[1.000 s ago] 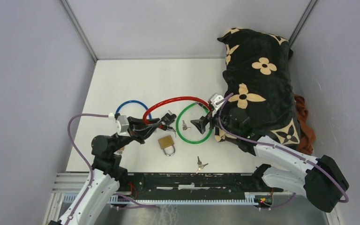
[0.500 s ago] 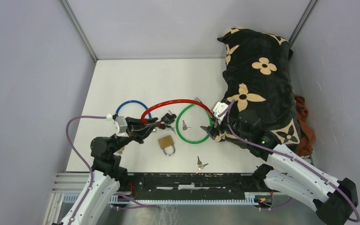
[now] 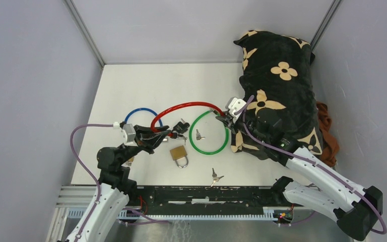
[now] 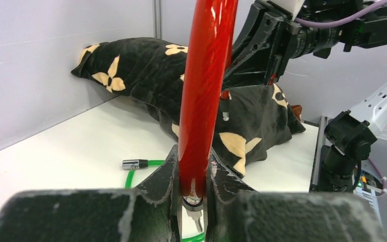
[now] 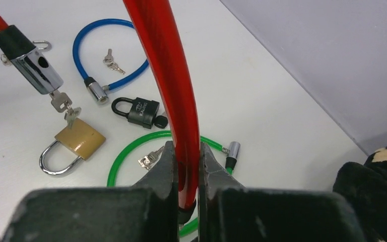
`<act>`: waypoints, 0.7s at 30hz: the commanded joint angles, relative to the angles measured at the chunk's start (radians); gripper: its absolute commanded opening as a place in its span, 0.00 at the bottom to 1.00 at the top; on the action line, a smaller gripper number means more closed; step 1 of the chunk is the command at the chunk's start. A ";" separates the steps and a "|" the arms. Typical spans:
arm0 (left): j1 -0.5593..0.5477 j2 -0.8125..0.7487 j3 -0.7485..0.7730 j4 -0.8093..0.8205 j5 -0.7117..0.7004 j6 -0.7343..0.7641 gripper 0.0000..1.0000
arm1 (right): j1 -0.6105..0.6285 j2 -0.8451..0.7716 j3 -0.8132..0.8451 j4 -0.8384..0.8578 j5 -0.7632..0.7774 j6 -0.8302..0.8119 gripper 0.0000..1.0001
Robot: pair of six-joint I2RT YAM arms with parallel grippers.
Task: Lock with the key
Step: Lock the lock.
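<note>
Black padlock (image 5: 140, 112): white brand print (illegible).

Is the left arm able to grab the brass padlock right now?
Probably not yet: the left gripper is shut on the red cable lock, so it has no free grip. The brass padlock lies uncovered close beside it, so once it lets go, reaching looks easy.

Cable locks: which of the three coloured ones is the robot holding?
The red lock: left gripper and right gripper both clamp it; blue lock and green lock lie free.
</note>
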 commanded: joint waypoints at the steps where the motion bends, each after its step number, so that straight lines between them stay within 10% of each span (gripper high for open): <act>1: 0.005 0.000 0.050 0.178 -0.024 -0.083 0.02 | -0.002 0.048 0.090 0.128 0.047 0.153 0.00; 11: -0.020 0.050 0.216 0.515 0.289 0.165 0.02 | 0.063 0.175 0.318 0.710 -0.247 0.558 0.00; 21: -0.019 -0.040 0.219 0.532 0.409 0.806 0.02 | 0.227 0.297 0.545 0.713 -0.306 0.543 0.00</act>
